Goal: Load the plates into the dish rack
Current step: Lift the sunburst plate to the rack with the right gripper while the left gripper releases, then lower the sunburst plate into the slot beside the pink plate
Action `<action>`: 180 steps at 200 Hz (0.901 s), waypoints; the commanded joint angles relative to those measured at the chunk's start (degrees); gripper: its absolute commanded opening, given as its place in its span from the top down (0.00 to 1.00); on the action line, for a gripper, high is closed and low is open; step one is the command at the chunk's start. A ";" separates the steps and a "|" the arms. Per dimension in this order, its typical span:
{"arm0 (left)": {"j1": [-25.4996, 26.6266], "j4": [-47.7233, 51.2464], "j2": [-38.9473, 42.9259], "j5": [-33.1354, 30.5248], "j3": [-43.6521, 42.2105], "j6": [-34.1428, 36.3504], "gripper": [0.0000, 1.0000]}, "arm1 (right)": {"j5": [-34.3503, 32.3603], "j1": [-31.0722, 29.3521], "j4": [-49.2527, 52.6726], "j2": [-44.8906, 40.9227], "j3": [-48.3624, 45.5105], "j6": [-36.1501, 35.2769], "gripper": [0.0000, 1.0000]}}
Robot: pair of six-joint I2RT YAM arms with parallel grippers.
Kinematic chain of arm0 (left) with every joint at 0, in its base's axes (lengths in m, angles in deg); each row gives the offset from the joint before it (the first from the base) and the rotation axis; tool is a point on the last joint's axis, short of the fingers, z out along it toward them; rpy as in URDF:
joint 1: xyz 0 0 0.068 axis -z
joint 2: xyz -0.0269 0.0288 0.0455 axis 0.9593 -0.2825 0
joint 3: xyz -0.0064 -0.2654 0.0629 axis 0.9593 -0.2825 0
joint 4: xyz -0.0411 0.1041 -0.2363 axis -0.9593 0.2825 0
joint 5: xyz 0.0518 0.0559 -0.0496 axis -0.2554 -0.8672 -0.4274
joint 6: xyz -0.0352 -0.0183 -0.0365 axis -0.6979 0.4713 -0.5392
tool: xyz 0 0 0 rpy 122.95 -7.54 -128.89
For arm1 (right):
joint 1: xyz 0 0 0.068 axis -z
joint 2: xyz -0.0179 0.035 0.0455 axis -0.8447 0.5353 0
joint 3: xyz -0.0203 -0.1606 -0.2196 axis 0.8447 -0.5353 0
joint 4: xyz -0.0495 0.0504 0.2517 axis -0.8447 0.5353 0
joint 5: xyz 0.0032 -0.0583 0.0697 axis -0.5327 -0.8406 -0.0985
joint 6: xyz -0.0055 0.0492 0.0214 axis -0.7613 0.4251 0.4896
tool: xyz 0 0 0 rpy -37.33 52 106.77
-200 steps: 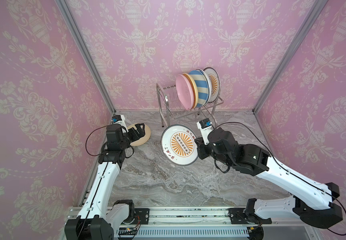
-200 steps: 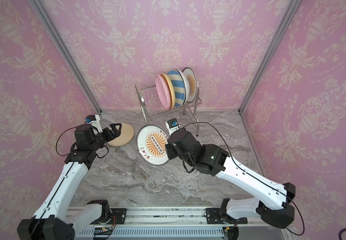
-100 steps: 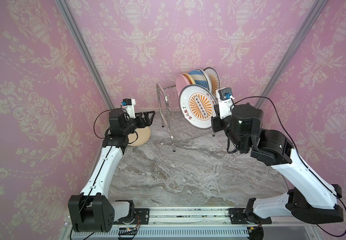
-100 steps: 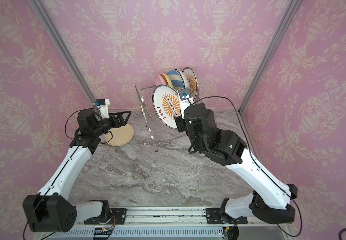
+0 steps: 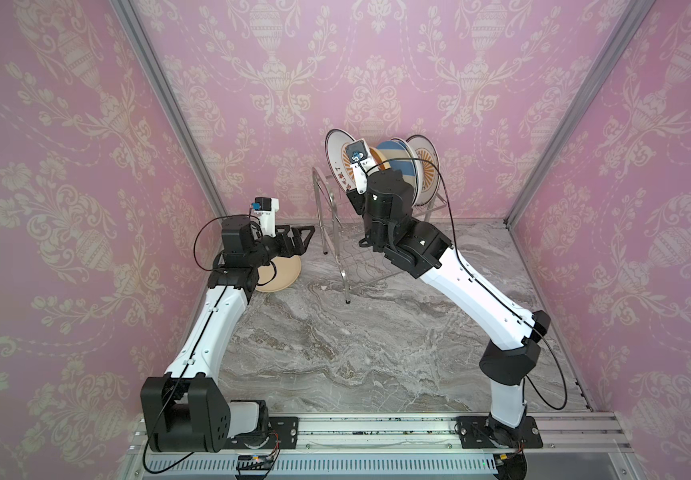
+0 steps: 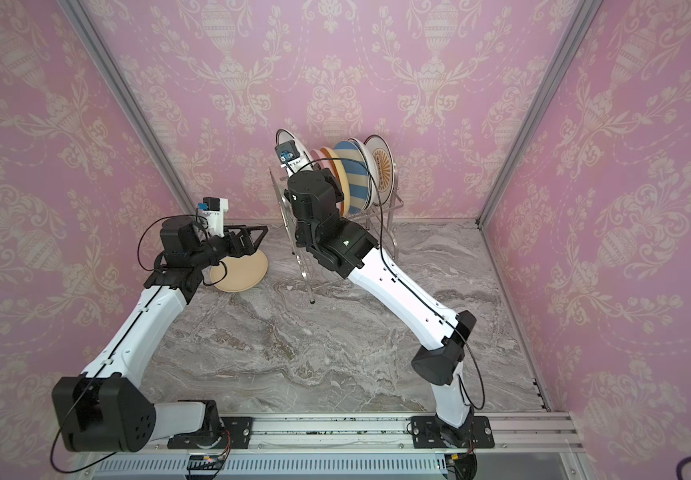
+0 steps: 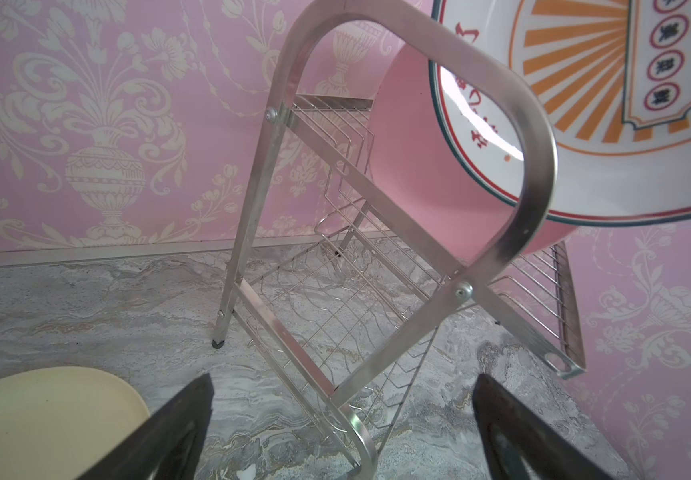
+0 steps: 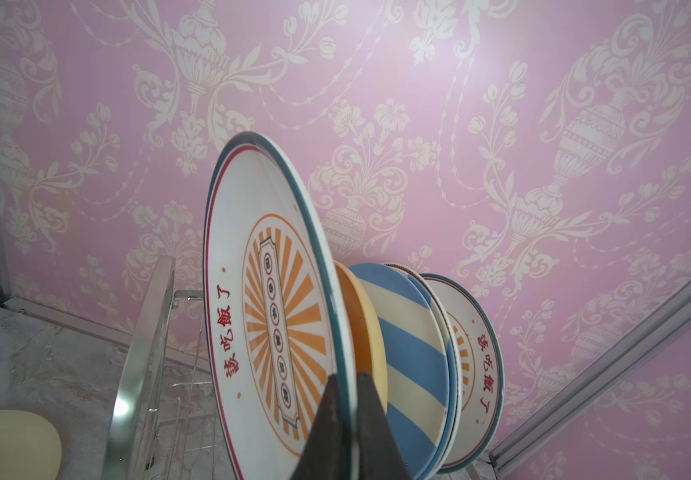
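Two arms reach from the near rail across the marble table (image 5: 356,353). On the left, the left gripper (image 5: 308,232) hovers with its jaws spread wide and nothing between them, high above the far edge of the cream plate (image 5: 281,272), which lies flat on the table near the left wall. Just beyond its fingertips stands the dish rack (image 7: 539,166), its looped side frame facing that gripper. The right gripper (image 8: 348,378) is pinched tight on the rim of a sunburst plate (image 8: 269,311), holding it upright over the left end of the upper tier, higher than the racked plates and just beside the pink plate (image 7: 410,166). Behind that stand the yellow plate (image 8: 371,332), a blue-striped plate (image 8: 410,353) and a second sunburst plate (image 8: 476,353), all on edge in the upper tier, close to the back wall.
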 commanded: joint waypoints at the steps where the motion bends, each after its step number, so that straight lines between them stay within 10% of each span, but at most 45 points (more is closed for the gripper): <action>1: 0.10 0.58 0.07 1.86 -0.26 2.35 0.01 | -2.66 1.50 -4.90 2.36 6.73 -3.59 1.00; 124: -0.08 -2.92 -0.61 3.37 -2.47 1.84 0.01 | 4.56 6.87 3.25 5.62 4.98 9.10 1.00; 180: -0.10 -4.35 -0.13 4.16 -3.82 1.78 0.01 | -1.09 6.24 0.90 8.57 5.25 4.15 1.00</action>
